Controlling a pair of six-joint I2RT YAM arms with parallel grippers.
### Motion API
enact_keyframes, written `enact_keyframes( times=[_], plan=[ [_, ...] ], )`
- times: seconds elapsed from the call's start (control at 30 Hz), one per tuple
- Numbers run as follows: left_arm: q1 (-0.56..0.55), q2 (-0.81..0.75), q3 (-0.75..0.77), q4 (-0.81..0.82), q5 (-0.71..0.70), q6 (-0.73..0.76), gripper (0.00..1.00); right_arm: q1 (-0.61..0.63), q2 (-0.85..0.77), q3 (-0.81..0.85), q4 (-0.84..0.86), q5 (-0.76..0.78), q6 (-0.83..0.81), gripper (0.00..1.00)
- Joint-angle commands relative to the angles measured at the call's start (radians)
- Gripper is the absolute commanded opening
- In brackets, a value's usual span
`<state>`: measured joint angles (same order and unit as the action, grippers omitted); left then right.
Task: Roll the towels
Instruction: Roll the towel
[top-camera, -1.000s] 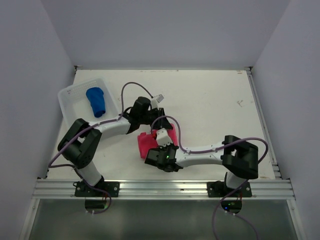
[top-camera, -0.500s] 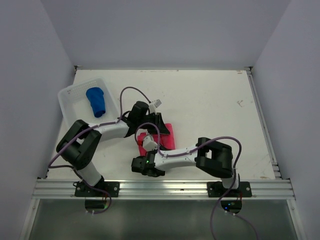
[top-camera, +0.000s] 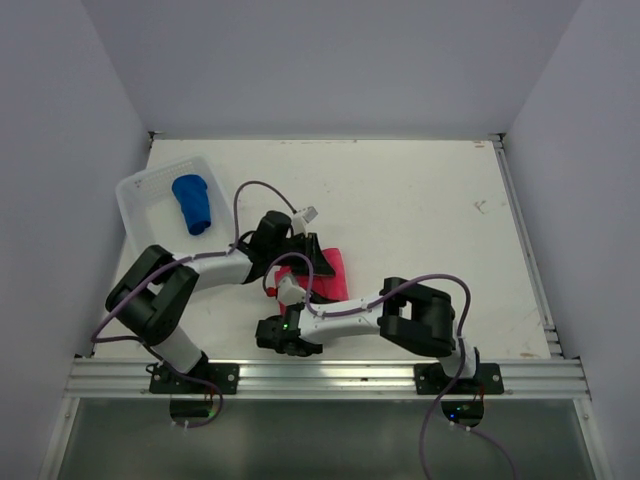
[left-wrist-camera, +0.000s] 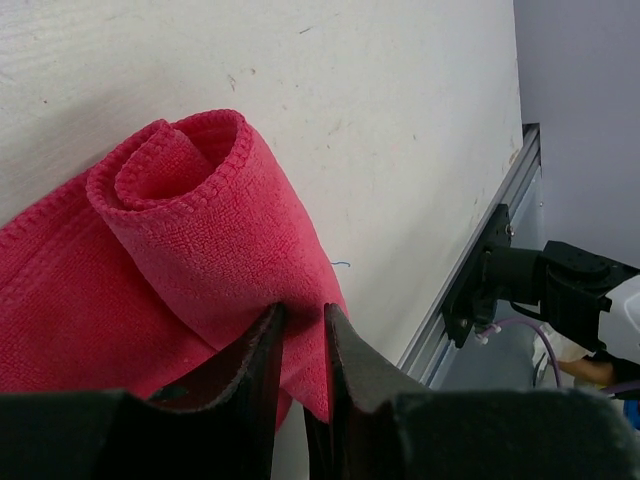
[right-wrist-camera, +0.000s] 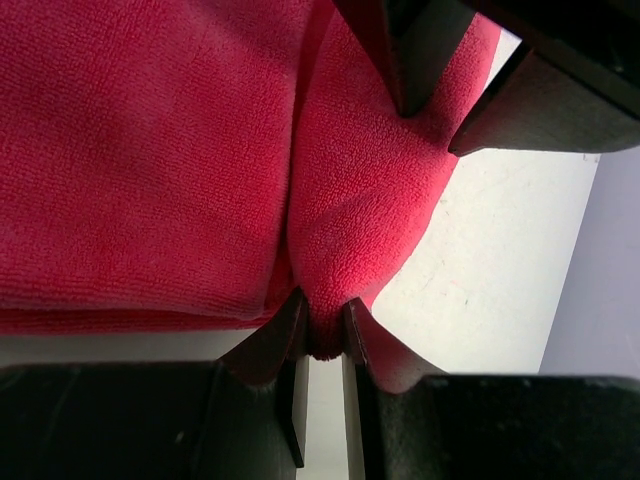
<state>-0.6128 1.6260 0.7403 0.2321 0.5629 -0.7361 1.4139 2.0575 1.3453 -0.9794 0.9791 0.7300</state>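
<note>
Basket (top-camera: 130, 195) at the table's (top-camera: 430, 200) far-left corner holds the blue towel (top-camera: 191, 203). From above, the pink towel (top-camera: 334, 277) lies well apart from it near the front middle, with my left gripper (top-camera: 308, 257) and right gripper (top-camera: 287, 289) both on it. At my left wrist, my left gripper (left-wrist-camera: 300, 318) has its jaws drawn to a thin slit, pinching a fold of the pink towel (left-wrist-camera: 230, 250), whose far end curls into a loose roll. At my right wrist, my right gripper (right-wrist-camera: 322, 318) nips the pink towel's (right-wrist-camera: 150, 150) near edge, jaws almost together with only cloth between them.
</note>
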Motion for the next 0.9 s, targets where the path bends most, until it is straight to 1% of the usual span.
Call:
enact_keyframes(
  times=[0.0, 0.2, 0.43, 0.73, 0.77, 0.83, 0.87],
  plan=[
    [-0.024, -0.035, -0.001, 0.065, 0.031, 0.033, 0.26, -0.003, 0.038, 0.034, 0.042, -0.053, -0.024, 0.0],
    [-0.022, 0.023, -0.028, 0.078, 0.014, 0.049, 0.26, -0.003, 0.012, 0.012, 0.073, -0.062, -0.033, 0.0],
    [-0.019, 0.095, -0.064, 0.134, -0.001, 0.041, 0.25, -0.004, -0.085, -0.073, 0.194, -0.1, -0.024, 0.01],
    [-0.018, 0.097, -0.061, 0.082, -0.058, 0.075, 0.24, -0.024, -0.215, -0.149, 0.261, -0.123, 0.023, 0.15],
    [-0.018, 0.098, -0.061, 0.078, -0.066, 0.078, 0.24, -0.029, -0.226, -0.155, 0.268, -0.125, 0.025, 0.21],
    [-0.016, 0.098, -0.061, 0.073, -0.069, 0.081, 0.24, -0.032, -0.261, -0.175, 0.281, -0.132, 0.031, 0.27],
    [-0.015, 0.101, -0.061, 0.072, -0.073, 0.083, 0.24, -0.033, -0.269, -0.181, 0.288, -0.135, 0.031, 0.33]
  ],
)
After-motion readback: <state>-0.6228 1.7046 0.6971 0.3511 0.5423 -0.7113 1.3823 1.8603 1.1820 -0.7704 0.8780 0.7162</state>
